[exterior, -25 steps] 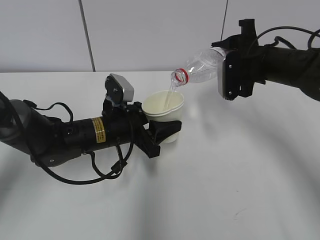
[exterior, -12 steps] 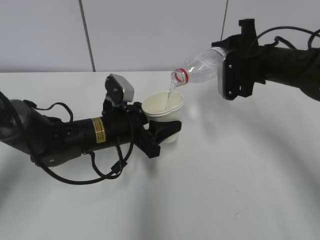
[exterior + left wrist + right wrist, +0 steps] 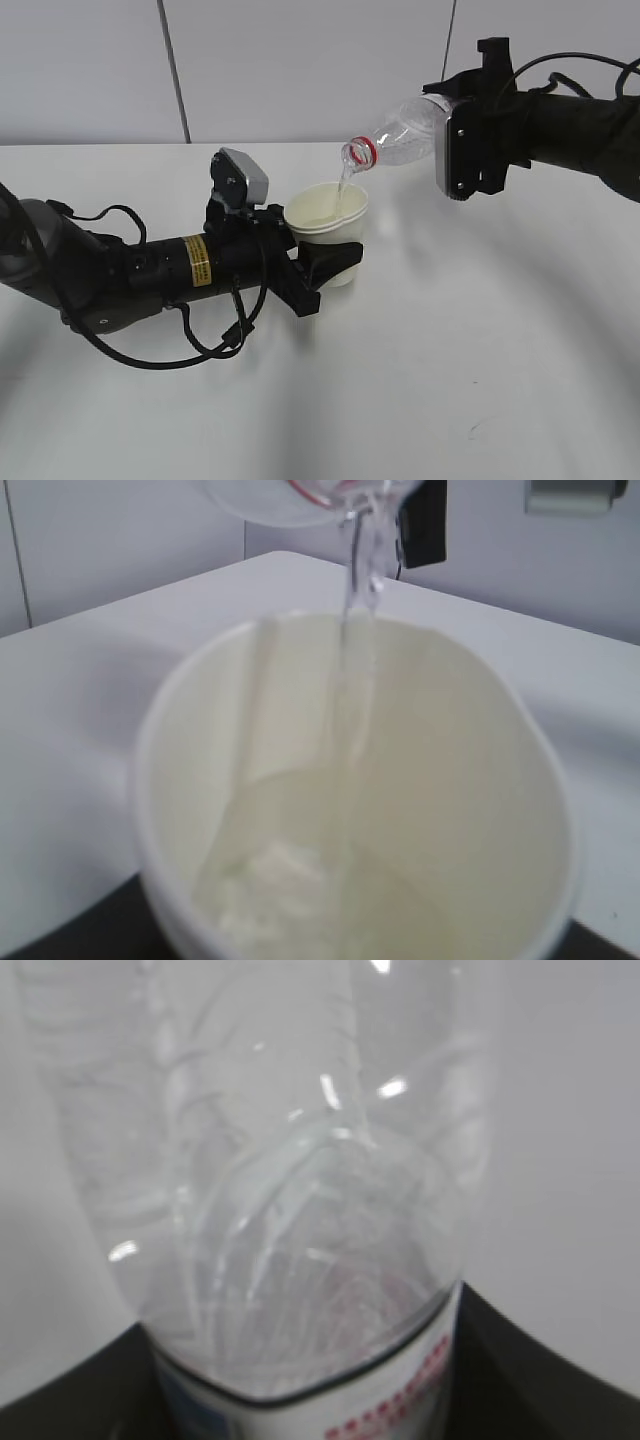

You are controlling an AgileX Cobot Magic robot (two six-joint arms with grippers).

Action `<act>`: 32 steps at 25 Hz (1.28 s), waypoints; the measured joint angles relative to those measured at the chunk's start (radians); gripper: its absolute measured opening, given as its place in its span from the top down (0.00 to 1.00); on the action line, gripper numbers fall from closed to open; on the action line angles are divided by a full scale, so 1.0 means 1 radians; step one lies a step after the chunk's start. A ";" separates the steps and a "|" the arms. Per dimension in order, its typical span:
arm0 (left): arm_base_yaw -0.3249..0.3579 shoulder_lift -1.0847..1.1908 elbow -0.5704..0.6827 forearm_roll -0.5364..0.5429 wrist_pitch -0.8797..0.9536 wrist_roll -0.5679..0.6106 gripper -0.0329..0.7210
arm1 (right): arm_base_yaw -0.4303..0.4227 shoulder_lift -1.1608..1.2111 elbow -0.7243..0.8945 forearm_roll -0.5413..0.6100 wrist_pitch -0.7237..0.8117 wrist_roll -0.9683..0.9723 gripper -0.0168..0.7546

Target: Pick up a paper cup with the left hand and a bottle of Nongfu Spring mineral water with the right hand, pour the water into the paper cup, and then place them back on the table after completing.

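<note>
We are in the pouring step; our left hand [image 3: 322, 268] grips the paper cup [image 3: 327, 228] by its lower wall, jaws closed around it, near the middle of the table [image 3: 480, 340]; whether the cup's base touches the tabletop or hangs just above it we cannot tell. Our right hand [image 3: 455, 140] is clamped on the bottle [image 3: 400, 135], which lies tipped with its neck and red ring pointing toward 8 o'clock, the mouth just above the cup's rim at about 1 o'clock of the cup; a thin stream of the water [image 3: 350, 680] runs from the mouth down into the cup, and the left wrist view shows a shallow pool at the bottom, well short of the rim. The right wrist view shows the bottle's clear shoulder and part of its label; little water seems left in it. Next, in our judgement, we must roll the bottle back upright once the flow thins, keeping the cup level, and only then lower both to the table and let go.
</note>
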 joint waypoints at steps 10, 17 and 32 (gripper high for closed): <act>0.000 0.000 0.000 0.000 0.003 0.000 0.46 | 0.000 0.000 0.000 0.000 -0.001 0.000 0.45; 0.000 0.000 0.000 0.000 0.003 0.000 0.46 | 0.000 0.000 0.000 0.000 -0.001 0.042 0.45; 0.000 0.000 0.000 -0.021 0.004 0.000 0.46 | 0.000 0.000 0.008 0.046 -0.001 0.145 0.45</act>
